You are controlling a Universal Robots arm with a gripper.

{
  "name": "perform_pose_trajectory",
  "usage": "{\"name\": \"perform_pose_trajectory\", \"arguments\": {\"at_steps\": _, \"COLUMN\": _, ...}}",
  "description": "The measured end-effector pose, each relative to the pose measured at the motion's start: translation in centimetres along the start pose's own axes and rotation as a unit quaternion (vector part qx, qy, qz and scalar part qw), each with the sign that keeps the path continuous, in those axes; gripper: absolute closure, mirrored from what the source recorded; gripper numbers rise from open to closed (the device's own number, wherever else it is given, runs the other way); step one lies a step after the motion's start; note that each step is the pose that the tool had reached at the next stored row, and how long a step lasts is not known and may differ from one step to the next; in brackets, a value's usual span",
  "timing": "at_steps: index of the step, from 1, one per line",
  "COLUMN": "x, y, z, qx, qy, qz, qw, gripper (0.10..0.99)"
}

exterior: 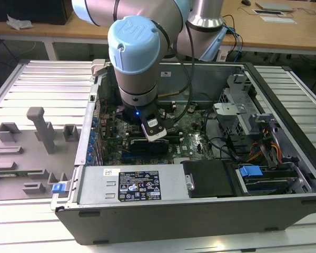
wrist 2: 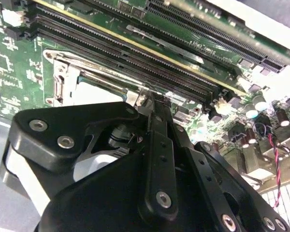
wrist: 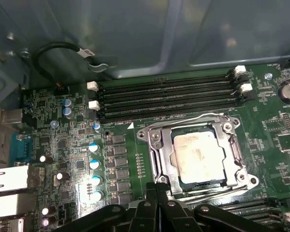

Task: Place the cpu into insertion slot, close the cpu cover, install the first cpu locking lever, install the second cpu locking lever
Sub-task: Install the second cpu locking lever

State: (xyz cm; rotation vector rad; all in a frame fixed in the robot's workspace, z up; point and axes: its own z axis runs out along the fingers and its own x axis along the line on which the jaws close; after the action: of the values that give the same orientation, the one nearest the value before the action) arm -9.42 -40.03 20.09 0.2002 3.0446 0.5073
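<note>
In the exterior view, an open computer case point(exterior: 200, 211) lies on a slatted metal table point(exterior: 31, 79), with a grey power supply point(exterior: 131, 184) along its near wall and a grey fixture tray point(exterior: 26, 153) beside it on the exterior view's left. The arm point(exterior: 137, 58) reaches down into the case over the green motherboard point(exterior: 195, 132). In the first wrist view the gripper point(wrist: 157, 186) sits low over the board with its black fingers point(wrist: 152, 198) drawn together into one narrow tip, nothing between them, right at the near edge of the insertion slot point(wrist: 157, 159). The cpu point(wrist: 200, 154), pale silver-grey, lies flat inside that socket. The cpu cover point(wrist: 232, 145) is folded down around it, its silver frame ringing the chip so the metal top shows through the window. Thin silver lever wires point(wrist: 208, 195) run along the socket's near edge; whether they are latched I cannot tell. In the second wrist view the closed fingers point(wrist 2: 157, 145) point down at the socket frame point(wrist 2: 63, 82). Beyond the socket run four long black memory slots point(wrist: 164, 96), and farther still the grey case wall point(wrist: 183, 34).
</note>
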Motion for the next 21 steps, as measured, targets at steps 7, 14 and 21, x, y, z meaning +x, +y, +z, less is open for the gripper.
{"name": "perform_pose_trajectory", "arguments": {"at_steps": 7, "x": -0.38, "y": 0.74, "z": -1.78, "qx": 0.0413, "qy": -0.0053, "qz": -0.002, "qw": 0.9991, "gripper": 0.98}}
{"name": "perform_pose_trajectory", "arguments": {"at_steps": 14, "x": -4.6, "y": 2.88, "z": -0.92, "qx": 0.0604, "qy": -0.0059, "qz": -0.002, "qw": 0.9982, "gripper": 0.98}}
{"name": "perform_pose_trajectory", "arguments": {"at_steps": 21, "x": -4.24, "y": 5.66, "z": -0.51, "qx": 0.0767, "qy": -0.008, "qz": -0.003, "qw": 0.997, "gripper": 0.98}}
